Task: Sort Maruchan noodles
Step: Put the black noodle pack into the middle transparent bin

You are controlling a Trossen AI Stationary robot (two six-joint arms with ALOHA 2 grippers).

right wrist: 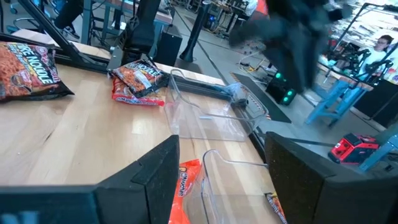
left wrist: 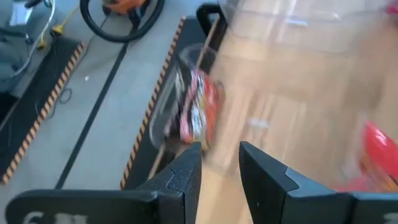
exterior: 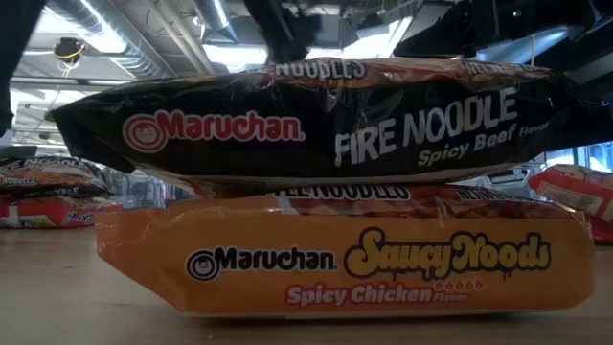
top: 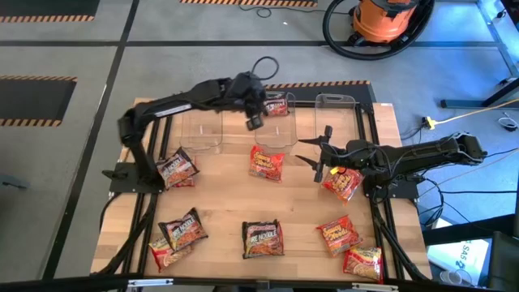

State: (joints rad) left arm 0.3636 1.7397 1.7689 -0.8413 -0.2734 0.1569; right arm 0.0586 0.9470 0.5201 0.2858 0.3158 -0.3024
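Nearest the low camera, a dark Fire Noodle packet (exterior: 316,120) lies stacked on an orange Saucy Noods packet (exterior: 345,264). From above, some ten Maruchan noodles packets show: nine scattered on the wooden table (top: 219,203), one red packet (top: 276,105) inside the middle of three clear tubs (top: 273,122) along the far edge. The left gripper (top: 254,122) hovers over that tub, fingers slightly parted, empty. The right gripper (top: 312,151) hangs half open beside the tubs, holding nothing

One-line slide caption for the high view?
Left gripper above the clear tubs, right gripper open over the table, noodle packets scattered.
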